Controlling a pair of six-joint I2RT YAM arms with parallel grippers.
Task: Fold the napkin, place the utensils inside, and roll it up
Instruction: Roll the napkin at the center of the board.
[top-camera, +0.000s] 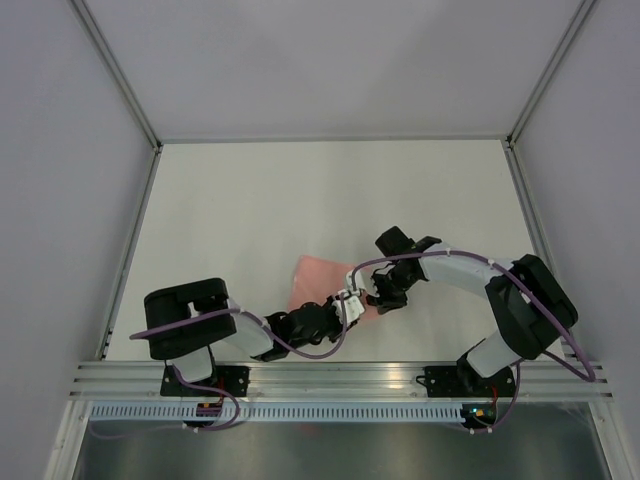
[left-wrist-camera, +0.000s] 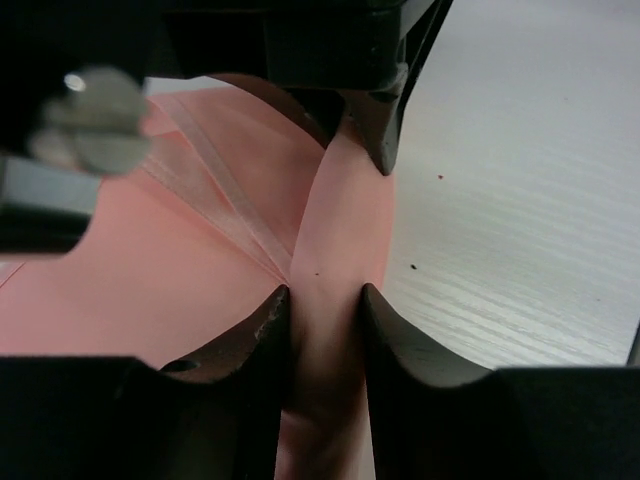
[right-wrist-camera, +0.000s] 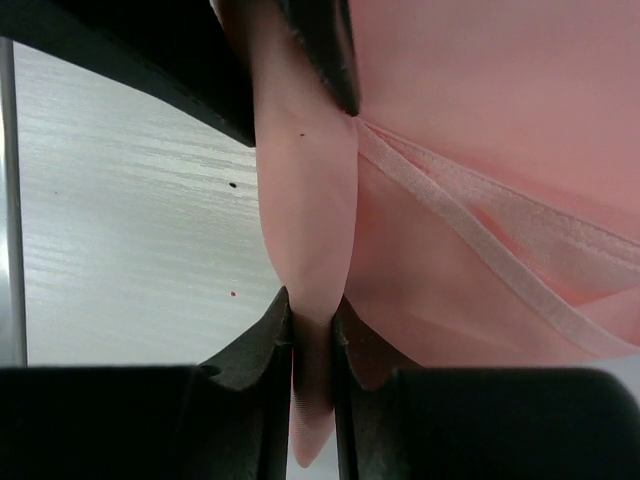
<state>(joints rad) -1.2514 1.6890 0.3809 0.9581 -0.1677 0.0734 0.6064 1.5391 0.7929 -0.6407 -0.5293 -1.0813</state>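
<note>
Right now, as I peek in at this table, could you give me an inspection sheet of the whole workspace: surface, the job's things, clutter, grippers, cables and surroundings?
Surface: white wood-grain table, with a few tiny dark specks.
Job's things: thin salmon-pink cloth napkin, lying near the arms, with a ridge of it pulled up between the two grippers; fork not seen in any view.
Clutter: nothing seen.
Grippers: right gripper pinches the napkin's raised ridge; left gripper has the same ridge between its fingers, but I cannot tell whether it is clamped.
Cables: purple cables run along both arms.
Surroundings: pale grey walls; ribbed metal rail at the near edge.
</note>
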